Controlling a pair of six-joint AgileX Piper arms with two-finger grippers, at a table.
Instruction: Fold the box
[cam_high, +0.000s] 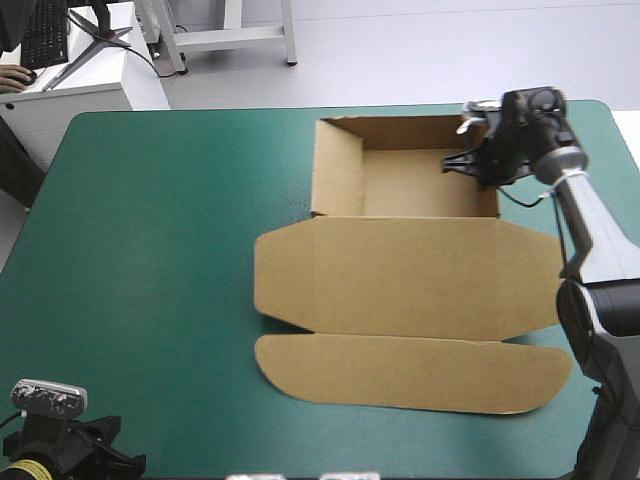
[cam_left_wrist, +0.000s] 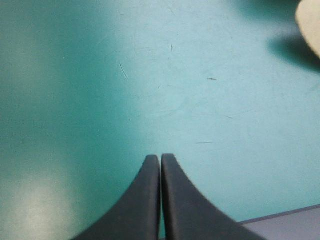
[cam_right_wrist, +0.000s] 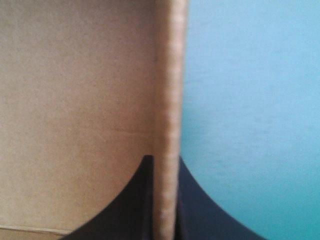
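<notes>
One wall of the box (cam_high: 400, 270) in right gripper (cam_right_wrist: 165, 161)

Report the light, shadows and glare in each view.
High view: even light, no glare on the teal-green cover; the box casts only a thin shadow along its lid's edges. Left wrist view: a bright patch on the cover ahead of the shut left gripper, dimmer to one side. Right wrist view: right gripper shut on the box wall; cover beside it evenly bright.

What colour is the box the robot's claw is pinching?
Plain brown, unprinted. The box shows best in the high view; the right gripper pinches its wall.
</notes>
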